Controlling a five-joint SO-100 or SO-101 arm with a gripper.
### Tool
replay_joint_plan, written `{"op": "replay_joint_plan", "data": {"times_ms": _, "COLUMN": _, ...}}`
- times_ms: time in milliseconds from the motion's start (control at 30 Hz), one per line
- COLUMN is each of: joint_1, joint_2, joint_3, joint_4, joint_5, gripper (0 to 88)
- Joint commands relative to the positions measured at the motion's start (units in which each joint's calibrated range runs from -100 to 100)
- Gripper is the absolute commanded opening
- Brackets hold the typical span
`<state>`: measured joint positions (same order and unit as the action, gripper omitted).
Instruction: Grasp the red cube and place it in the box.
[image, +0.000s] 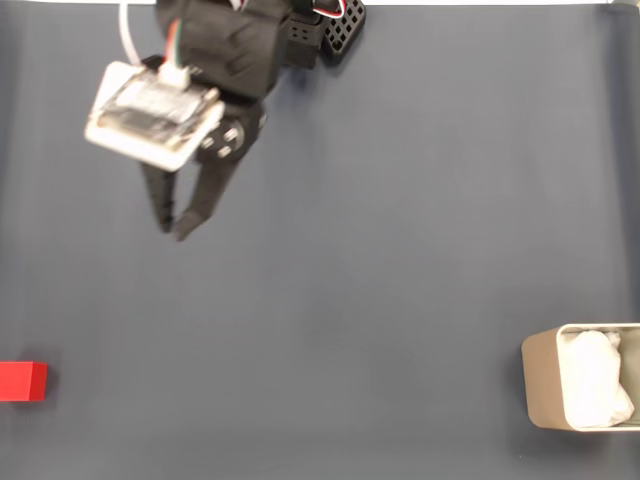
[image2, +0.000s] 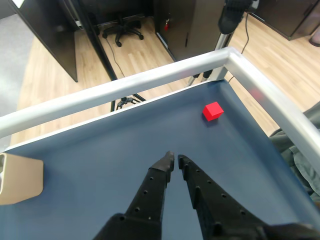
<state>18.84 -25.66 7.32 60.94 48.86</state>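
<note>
The red cube lies on the blue mat at the far left edge of the fixed view; in the wrist view the red cube sits near the table's far right corner. The beige box with a white crumpled thing inside stands at the lower right, and the box shows at the left edge of the wrist view. My black gripper hangs at the upper left, well above the cube in the picture. The gripper is shut, tips nearly touching, holding nothing.
A silver rail frames the table's far edges. The arm's base sits at the top of the fixed view. Bare blue mat stretches between cube and box. An office chair stands on the floor beyond.
</note>
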Motion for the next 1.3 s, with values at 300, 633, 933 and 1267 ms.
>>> {"op": "replay_joint_plan", "data": {"times_ms": 300, "joint_1": 7.2, "joint_2": 14.4, "joint_3": -10.6, "joint_4": -9.1, "joint_5": 1.1, "gripper": 0.1}}
{"op": "replay_joint_plan", "data": {"times_ms": 633, "joint_1": 9.9, "joint_2": 24.5, "joint_3": -15.4, "joint_4": -15.5, "joint_5": 2.1, "gripper": 0.0}}
{"op": "replay_joint_plan", "data": {"times_ms": 933, "joint_1": 11.8, "joint_2": 34.8, "joint_3": -25.2, "joint_4": -16.5, "joint_5": 3.3, "gripper": 6.8}}
{"op": "replay_joint_plan", "data": {"times_ms": 1267, "joint_1": 14.3, "joint_2": 43.9, "joint_3": -32.5, "joint_4": -20.6, "joint_5": 3.0, "gripper": 17.6}}
